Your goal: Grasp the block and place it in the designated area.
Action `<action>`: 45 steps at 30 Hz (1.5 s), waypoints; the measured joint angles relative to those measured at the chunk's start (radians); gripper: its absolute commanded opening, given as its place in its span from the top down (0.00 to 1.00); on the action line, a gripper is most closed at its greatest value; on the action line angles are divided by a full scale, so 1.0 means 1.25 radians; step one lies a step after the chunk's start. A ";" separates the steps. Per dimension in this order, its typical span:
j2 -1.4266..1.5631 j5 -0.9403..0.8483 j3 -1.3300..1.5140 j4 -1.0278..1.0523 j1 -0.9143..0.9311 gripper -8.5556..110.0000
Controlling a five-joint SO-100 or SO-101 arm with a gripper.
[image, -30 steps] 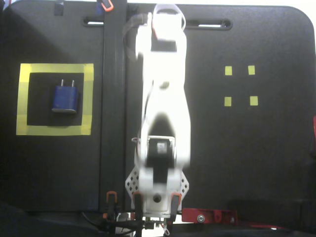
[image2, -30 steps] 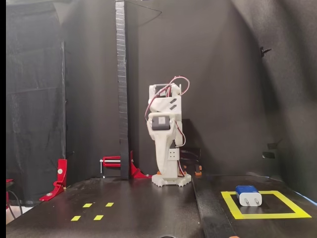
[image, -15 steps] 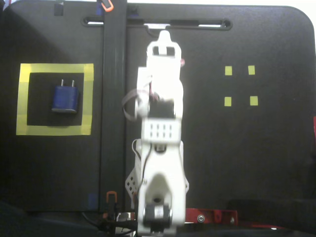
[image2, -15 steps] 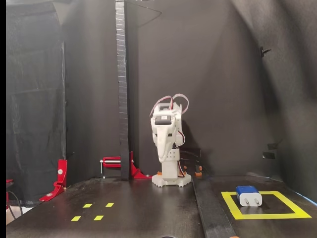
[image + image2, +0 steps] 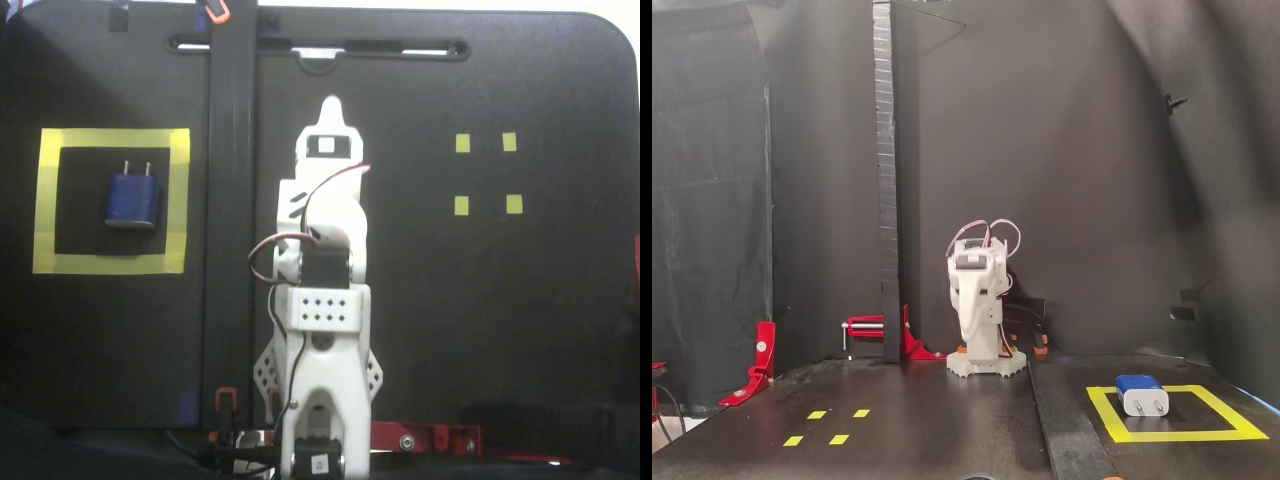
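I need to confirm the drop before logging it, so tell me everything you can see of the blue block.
The block is a small dark-blue boxy piece, plastic by its look, with two short silver prongs on one end, like a plug adapter. In a fixed view its near end face looks white. It lies flat, inside the black interior of the designated area, clear of the yellow tape on all sides. Only the mat beneath touches it; the gripper is folded back at mid-table, well apart.
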 measured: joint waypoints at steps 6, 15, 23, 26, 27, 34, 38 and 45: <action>0.009 -0.021 0.022 0.064 0.000 0.93; 0.011 -0.034 0.032 0.110 -0.004 0.93; 0.011 -0.037 0.033 0.114 -0.010 0.93; 0.011 -0.037 0.033 0.114 -0.010 0.93; 0.011 -0.037 0.033 0.114 -0.010 0.93; 0.011 -0.037 0.033 0.114 -0.010 0.93; 0.011 -0.037 0.033 0.114 -0.010 0.93; 0.011 -0.037 0.033 0.114 -0.010 0.93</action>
